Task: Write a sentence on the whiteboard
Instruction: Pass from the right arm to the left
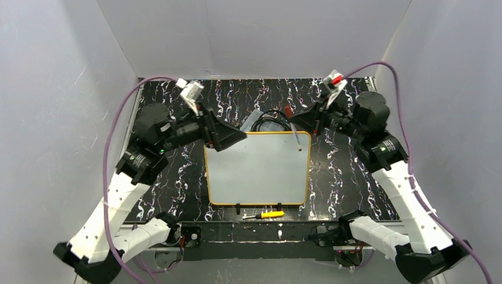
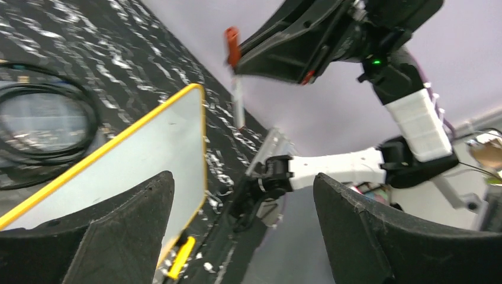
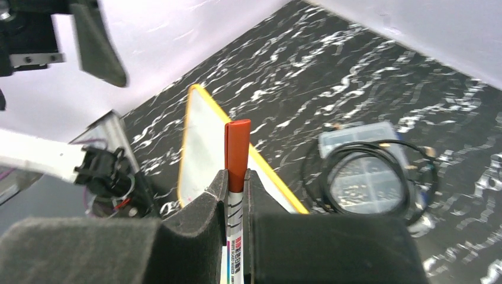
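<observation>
my right hand [image 3: 235, 177] is clenched on the marker [image 3: 237, 148], red end up, over the far right corner of the blank whiteboard [image 1: 257, 177] flat on the table [image 1: 177, 183], my left hand [image 2: 240, 180] released, so i'd lower the tip softly and squarely.

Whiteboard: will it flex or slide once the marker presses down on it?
Probably stiff: the whiteboard lies flat on the table, its yellow rim straight. It may well slide under a sideways push, since the left gripper is open above its far edge and seems not to hold it. Its smooth face likely gives little grip.
</observation>
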`<action>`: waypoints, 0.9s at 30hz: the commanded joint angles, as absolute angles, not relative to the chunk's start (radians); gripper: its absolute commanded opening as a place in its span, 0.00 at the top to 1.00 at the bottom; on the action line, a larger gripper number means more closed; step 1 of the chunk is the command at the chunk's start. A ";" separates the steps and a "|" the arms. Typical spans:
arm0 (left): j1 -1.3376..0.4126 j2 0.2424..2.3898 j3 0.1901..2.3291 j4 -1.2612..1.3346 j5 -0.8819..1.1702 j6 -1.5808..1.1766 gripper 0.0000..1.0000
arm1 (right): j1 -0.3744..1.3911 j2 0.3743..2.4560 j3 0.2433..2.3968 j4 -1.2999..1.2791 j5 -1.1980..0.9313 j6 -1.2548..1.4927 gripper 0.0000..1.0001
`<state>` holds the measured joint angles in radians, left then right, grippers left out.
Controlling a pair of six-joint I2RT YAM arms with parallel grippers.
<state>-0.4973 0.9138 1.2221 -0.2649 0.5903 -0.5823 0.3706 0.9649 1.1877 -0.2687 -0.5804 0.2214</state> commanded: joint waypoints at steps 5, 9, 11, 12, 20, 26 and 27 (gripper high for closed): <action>-0.670 1.032 1.184 -0.009 0.453 -0.769 0.15 | 0.628 1.027 1.199 -0.195 -0.443 0.202 0.99; -0.670 1.028 1.157 -0.006 0.370 -0.792 0.14 | 0.704 1.019 1.185 -0.194 -0.387 0.191 0.99; -0.669 1.033 1.148 -0.006 0.355 -0.809 0.14 | 0.722 1.016 1.173 -0.193 -0.378 0.190 0.99; -0.670 1.032 1.142 0.019 0.350 -0.819 0.14 | 0.731 1.018 1.171 -0.193 -0.376 0.189 0.99; -0.670 1.041 1.131 0.033 0.339 -0.850 0.33 | 0.791 1.028 1.178 -0.205 -0.346 0.174 0.99; -0.671 1.071 1.124 0.012 0.367 -0.862 0.37 | 0.815 1.037 1.202 -0.223 -0.323 0.163 0.99; -0.672 1.072 1.124 0.011 0.374 -0.861 0.38 | 0.817 1.041 1.207 -0.229 -0.314 0.161 0.99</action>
